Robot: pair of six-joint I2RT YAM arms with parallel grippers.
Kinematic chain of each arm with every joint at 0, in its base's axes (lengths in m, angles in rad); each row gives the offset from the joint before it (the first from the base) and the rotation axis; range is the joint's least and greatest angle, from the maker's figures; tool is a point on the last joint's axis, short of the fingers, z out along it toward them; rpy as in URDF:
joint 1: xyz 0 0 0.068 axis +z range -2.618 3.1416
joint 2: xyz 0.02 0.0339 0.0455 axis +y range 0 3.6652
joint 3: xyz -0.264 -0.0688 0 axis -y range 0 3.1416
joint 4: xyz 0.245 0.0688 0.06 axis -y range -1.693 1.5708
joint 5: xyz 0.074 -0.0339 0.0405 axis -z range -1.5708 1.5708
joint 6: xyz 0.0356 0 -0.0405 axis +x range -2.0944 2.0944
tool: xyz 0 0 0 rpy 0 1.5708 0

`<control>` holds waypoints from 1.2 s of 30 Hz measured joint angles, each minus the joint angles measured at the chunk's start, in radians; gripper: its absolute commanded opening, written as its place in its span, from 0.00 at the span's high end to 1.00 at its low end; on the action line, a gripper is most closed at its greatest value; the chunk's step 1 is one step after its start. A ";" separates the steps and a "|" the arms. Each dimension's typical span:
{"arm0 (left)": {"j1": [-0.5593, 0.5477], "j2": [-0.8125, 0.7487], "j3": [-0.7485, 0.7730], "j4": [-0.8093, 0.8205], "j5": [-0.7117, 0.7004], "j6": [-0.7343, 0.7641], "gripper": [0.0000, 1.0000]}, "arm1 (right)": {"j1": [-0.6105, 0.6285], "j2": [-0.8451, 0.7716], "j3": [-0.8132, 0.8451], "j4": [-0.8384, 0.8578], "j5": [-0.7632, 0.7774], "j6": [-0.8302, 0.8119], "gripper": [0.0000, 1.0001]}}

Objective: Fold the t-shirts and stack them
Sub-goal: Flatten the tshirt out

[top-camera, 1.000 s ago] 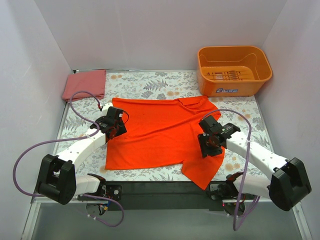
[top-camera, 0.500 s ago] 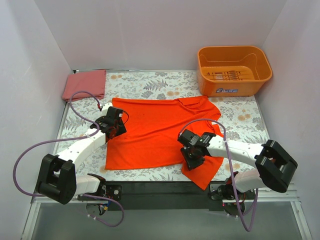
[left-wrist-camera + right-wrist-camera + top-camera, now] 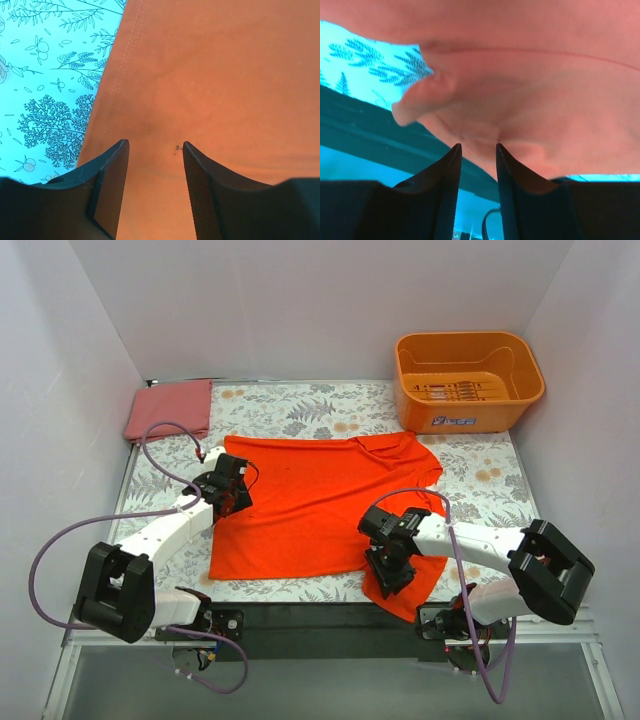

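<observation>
T-shirt (image 3: 300,510): spread on bench (image 3: 290,400), near right corner not yet flat.
Left tool (image 3: 152,145): jaws apart, over side hem.
Right tool (image 3: 477,146): at bunched corner; grip unclear.

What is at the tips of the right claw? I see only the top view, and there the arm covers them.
Observer: In the right wrist view, a bunched fold of the orange-red t-shirt lies at the tips of the right claw, whose jaws stand narrowly apart. Whether they pinch it, I cannot tell.
Operator: And how is the left claw?
Observer: The left wrist view shows the left claw with jaws apart over flat cloth, just inside the stitched hem. No fold rises between them.
</observation>
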 measured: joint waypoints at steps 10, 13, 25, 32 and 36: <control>0.036 0.063 0.004 -0.008 0.019 -0.011 0.51 | -0.278 -0.123 0.148 -0.043 0.131 -0.103 0.48; 0.045 0.064 0.004 -0.033 0.023 -0.038 0.45 | -0.436 -0.187 0.146 -0.020 0.169 -0.138 0.48; 0.130 0.105 0.016 -0.040 0.089 -0.070 0.44 | -0.852 -0.269 -0.047 0.203 0.043 -0.183 0.53; 0.170 0.135 0.016 -0.026 0.144 -0.076 0.45 | -0.948 -0.212 -0.110 0.340 -0.035 -0.177 0.53; 0.183 0.165 0.016 -0.024 0.164 -0.077 0.46 | -0.973 -0.179 -0.121 0.403 -0.061 -0.175 0.53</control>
